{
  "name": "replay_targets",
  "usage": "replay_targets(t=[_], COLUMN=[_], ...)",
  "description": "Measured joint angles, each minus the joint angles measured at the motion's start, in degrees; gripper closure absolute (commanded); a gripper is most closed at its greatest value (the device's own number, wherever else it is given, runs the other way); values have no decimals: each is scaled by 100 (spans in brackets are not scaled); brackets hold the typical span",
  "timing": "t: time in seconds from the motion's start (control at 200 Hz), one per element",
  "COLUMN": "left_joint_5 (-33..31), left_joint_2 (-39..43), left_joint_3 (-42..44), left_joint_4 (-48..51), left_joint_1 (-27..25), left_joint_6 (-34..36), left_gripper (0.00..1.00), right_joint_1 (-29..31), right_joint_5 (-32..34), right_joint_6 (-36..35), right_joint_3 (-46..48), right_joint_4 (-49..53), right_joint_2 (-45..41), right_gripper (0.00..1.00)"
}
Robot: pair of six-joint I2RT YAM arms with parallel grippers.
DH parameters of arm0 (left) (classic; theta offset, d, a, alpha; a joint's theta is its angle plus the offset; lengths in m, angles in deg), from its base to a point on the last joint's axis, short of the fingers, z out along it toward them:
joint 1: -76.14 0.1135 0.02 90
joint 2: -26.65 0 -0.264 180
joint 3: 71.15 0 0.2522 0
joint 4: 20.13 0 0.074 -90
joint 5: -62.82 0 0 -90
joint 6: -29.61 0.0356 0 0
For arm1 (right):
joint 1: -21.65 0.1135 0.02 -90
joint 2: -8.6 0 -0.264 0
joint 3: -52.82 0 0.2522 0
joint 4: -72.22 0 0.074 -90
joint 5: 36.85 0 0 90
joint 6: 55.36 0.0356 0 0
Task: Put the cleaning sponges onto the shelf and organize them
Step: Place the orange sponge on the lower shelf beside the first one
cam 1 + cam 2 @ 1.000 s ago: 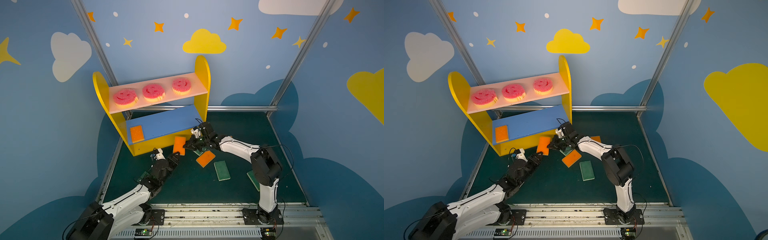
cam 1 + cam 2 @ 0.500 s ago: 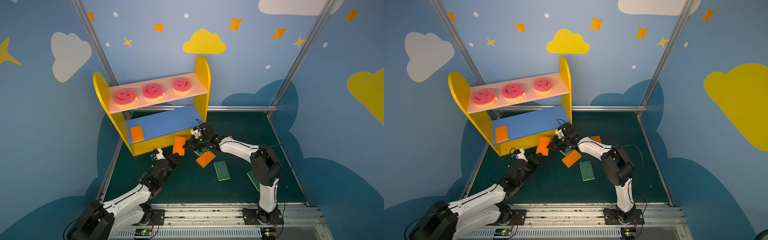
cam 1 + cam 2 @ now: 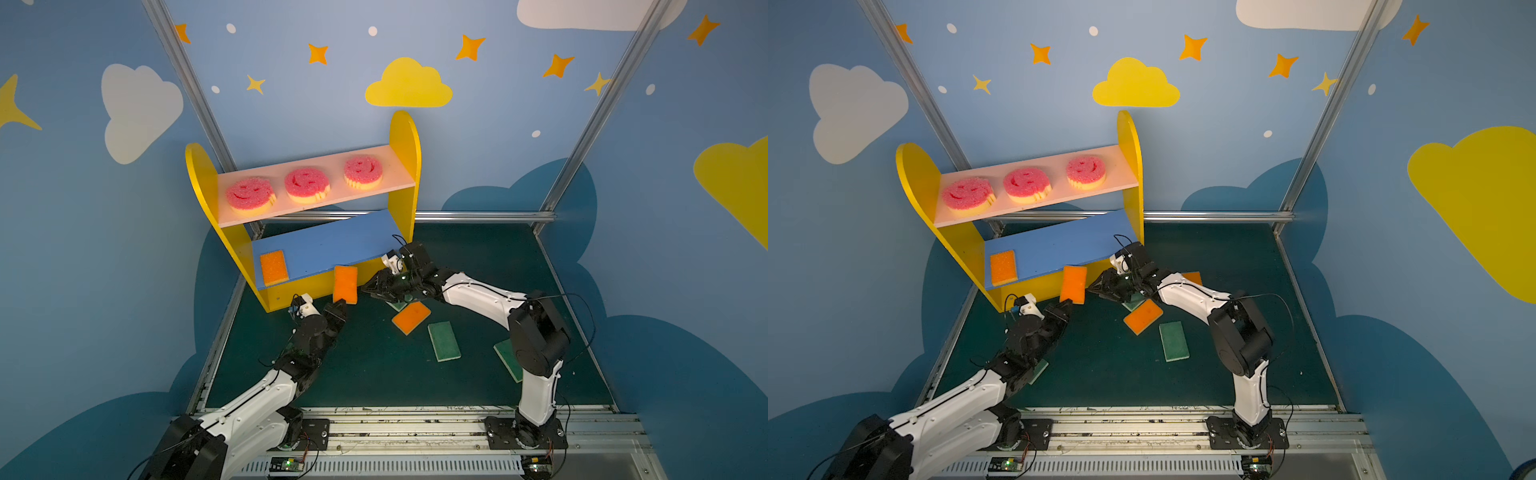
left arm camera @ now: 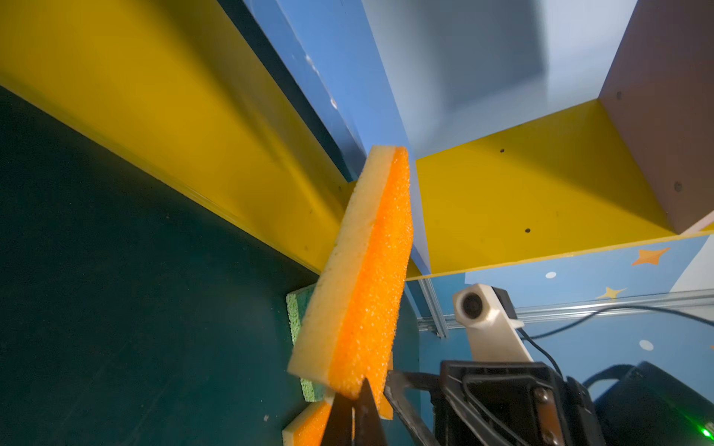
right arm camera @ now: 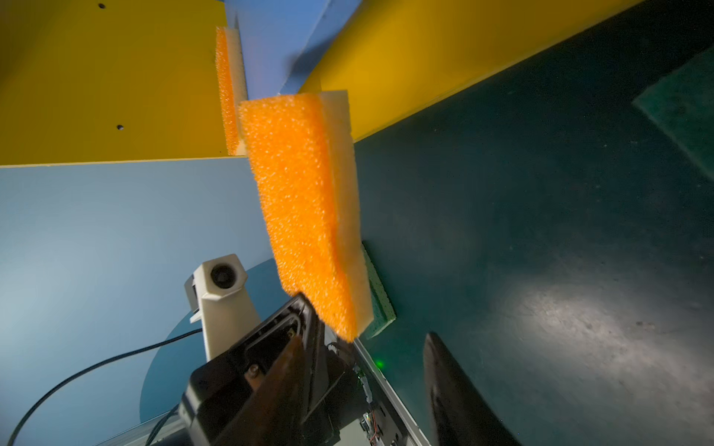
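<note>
R pincer now open; L pincer grips orange sponge, shelf base behind.

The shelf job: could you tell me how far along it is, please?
Done: three pink smiley sponges on the pink board, one orange sponge on the blue board. In hand: the left gripper pinches a second orange sponge upright at the shelf front; the right gripper is open beside it. Left: two loose orange sponges and green sponges on the mat.
</note>
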Motion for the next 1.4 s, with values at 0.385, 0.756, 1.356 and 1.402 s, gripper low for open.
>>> replay_targets(t=[0.385,0.756,1.356,1.402], left_joint_5=[496,710,863,901], left_joint_2=[-7,-776,-1091,-1091], left_joint_3=[-332,-518,-1126,-1150], left_joint_4=[-109,-450,133,240], left_joint_1=[1158,1663,2422,2476], left_joint_6=[-74,-345,-1012,-1032], left_gripper=[97,97,97,97], right_joint_1=[-133,-299,-448,-450], right_joint_5=[13,-116,-407,-435], right_joint_6=[-96,-297,-323,-321], right_joint_3=[483,448,262,262], right_joint_4=[-76,68,111,103], right_joint_2=[-282,-284,-103,-96], right_gripper=[50,51,52,52])
